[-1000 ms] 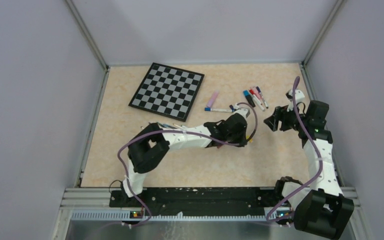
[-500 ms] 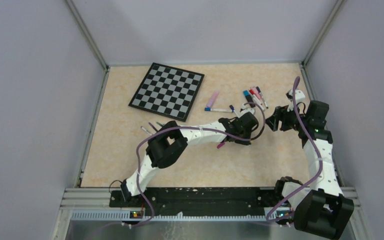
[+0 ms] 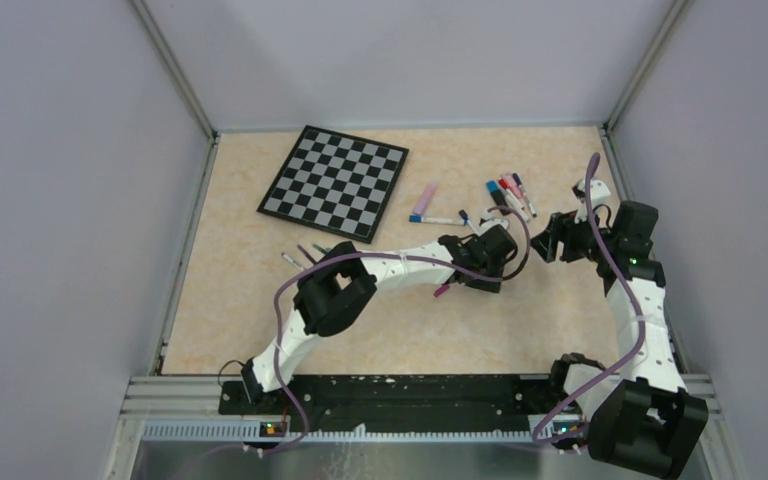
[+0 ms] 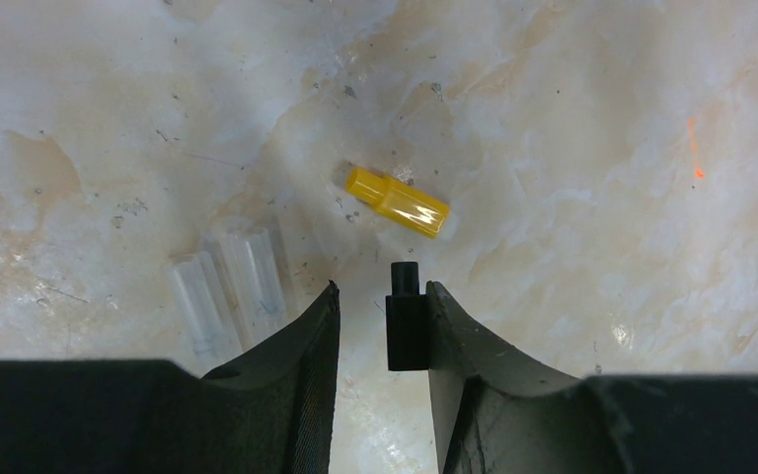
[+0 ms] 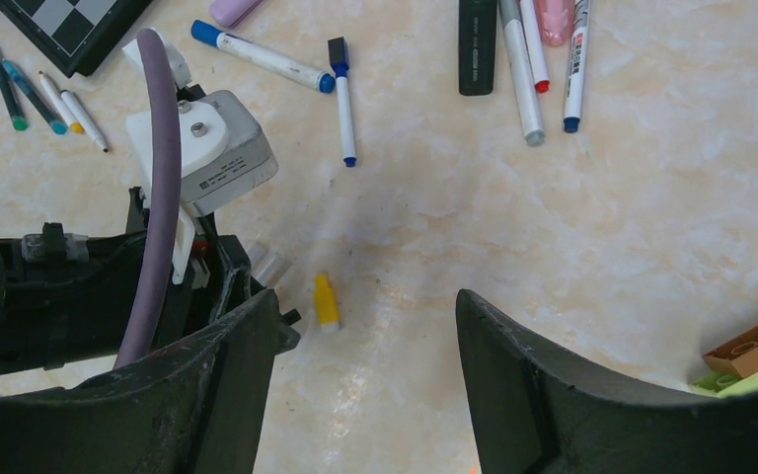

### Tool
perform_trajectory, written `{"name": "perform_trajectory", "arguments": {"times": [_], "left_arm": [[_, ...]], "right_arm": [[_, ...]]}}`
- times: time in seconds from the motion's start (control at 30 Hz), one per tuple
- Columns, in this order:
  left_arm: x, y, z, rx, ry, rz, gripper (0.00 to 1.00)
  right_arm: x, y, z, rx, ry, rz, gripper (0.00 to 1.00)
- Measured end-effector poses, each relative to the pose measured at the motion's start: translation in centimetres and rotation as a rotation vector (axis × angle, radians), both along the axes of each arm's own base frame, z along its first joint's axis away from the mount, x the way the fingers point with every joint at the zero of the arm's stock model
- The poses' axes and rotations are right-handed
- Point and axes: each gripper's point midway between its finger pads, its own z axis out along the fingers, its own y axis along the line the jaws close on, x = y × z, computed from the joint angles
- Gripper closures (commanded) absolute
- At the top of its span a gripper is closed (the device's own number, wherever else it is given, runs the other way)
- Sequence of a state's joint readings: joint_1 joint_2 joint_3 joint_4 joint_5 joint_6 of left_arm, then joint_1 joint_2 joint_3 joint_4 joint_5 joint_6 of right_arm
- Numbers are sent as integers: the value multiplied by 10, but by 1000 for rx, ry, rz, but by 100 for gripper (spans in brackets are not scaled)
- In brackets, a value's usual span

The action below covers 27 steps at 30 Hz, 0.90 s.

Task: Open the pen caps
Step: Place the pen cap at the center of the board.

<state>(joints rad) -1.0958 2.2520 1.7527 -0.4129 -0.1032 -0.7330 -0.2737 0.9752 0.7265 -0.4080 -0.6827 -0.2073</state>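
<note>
Leaning on one side of the parted left jaws, just beside the yellow cap [image 4: 397,201] on the tabletop [image 4: 602,118], the black cap [image 4: 407,318] looks light, stiff and slick, best pinched across its wider body; right jaws hang apart, empty.

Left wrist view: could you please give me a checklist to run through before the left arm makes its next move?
1. Left gripper jaws parted: ok, a gap shows on one side of the black cap.
2. Black cap free of the jaws: cannot tell, it sits against one of them.
3. Yellow cap off its pen and lying flat on the table: ok.
4. Right gripper open, empty and apart from the left one: ok.
5. More pens in view to work on: ok, several lie in a group beyond the arms.
</note>
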Motion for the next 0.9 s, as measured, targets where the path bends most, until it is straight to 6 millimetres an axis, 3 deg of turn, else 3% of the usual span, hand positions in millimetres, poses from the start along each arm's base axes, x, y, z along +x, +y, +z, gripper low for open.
{"name": "perform_trajectory", "arguments": {"times": [0.47,0.9], "left_arm": [[2,-4,6,-32,-14,-10,55],[8,18,61,-214,-98,-39,53]], "right_arm": [[-3,6,0,7,-4,46,36],[-17,26,-5,49,-1,198,36]]}}
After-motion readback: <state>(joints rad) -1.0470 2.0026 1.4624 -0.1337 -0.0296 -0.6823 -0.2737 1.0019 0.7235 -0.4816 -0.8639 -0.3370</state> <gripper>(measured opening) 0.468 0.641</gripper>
